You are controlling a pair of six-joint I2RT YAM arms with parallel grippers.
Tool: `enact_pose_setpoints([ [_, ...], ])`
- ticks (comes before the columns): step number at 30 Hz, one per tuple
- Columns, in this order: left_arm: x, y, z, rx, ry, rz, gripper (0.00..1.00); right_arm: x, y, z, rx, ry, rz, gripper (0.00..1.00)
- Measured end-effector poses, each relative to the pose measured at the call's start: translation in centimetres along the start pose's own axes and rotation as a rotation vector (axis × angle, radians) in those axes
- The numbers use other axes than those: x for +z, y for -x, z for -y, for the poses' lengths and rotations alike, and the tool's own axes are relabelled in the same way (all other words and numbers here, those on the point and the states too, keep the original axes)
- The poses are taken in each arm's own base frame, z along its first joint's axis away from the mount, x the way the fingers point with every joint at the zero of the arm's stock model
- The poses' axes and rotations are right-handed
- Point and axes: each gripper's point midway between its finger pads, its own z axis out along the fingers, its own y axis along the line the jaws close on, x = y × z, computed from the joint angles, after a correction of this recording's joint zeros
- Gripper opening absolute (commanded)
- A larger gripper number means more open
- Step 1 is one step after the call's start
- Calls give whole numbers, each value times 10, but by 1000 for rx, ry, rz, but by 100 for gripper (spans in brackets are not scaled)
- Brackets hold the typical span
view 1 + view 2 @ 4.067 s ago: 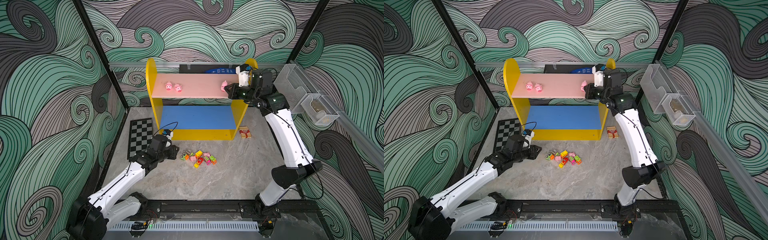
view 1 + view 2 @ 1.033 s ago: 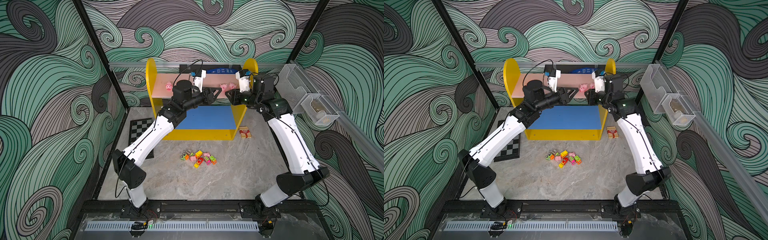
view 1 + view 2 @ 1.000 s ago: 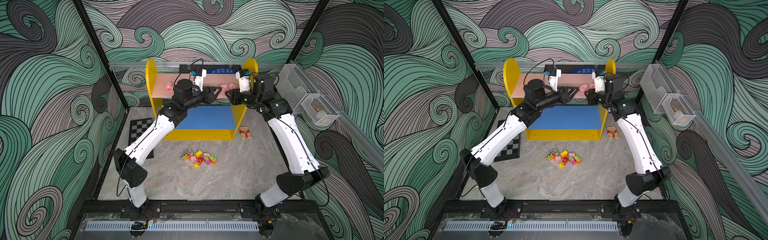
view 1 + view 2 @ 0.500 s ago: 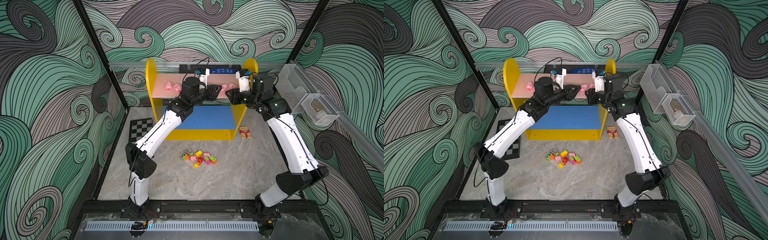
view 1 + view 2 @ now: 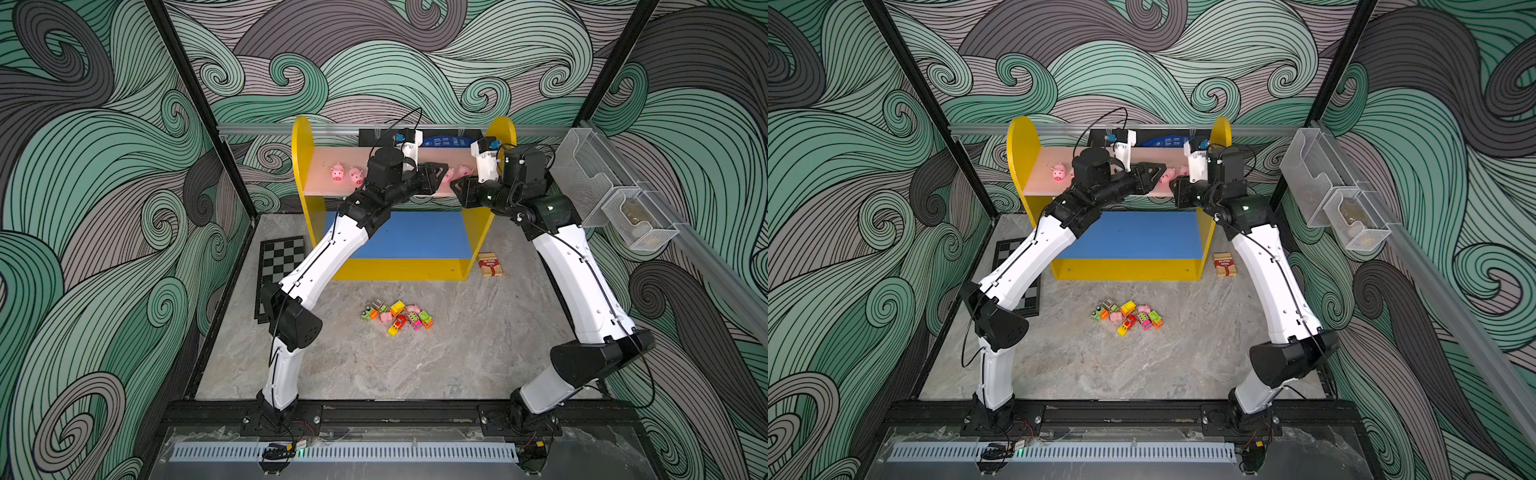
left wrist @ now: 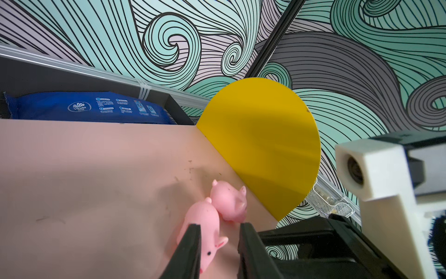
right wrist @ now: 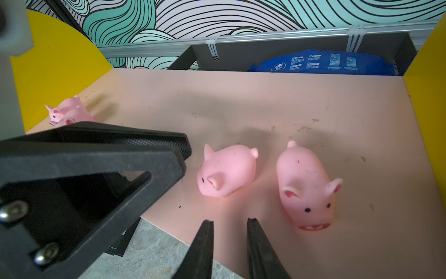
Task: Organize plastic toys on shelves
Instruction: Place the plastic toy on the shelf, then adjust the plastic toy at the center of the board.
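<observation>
A: Pig (image 7: 226, 174) status?
B: Standing free on the shelf (image 5: 300, 158) top board. Left gripper (image 6: 219, 227), right gripper (image 7: 229, 221) — jaws slightly apart, empty. Pig looks light, soft, slick — pinch its flanks.

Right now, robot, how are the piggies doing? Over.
Left gripper open, beside a pig; right gripper open, empty. Four pigs on pink board. Toy pile waiting on table. Grippers close together up there.
</observation>
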Motion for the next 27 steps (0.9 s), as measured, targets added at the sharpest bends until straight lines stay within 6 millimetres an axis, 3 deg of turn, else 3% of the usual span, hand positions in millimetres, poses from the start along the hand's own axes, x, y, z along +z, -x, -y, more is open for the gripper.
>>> enact_pose_setpoints([
  [4, 0, -1, 2, -1, -14, -7, 29, 3, -2, 1, 2, -1, -7, 28],
  [9, 0, -4, 6, -9, -44, -24, 17, 3, -2, 1, 2, -1, -7, 28],
  [19, -13, -4, 13, 2, -50, -62, 21, -6, 12, -9, -7, 39, 30, 31],
  [22, -35, 0, 22, 18, -47, -71, 22, -7, 12, -12, -11, 56, 28, 33],
  [27, -100, -3, 39, 55, -49, -88, 28, -15, 2, -22, -58, 109, 16, 35],
])
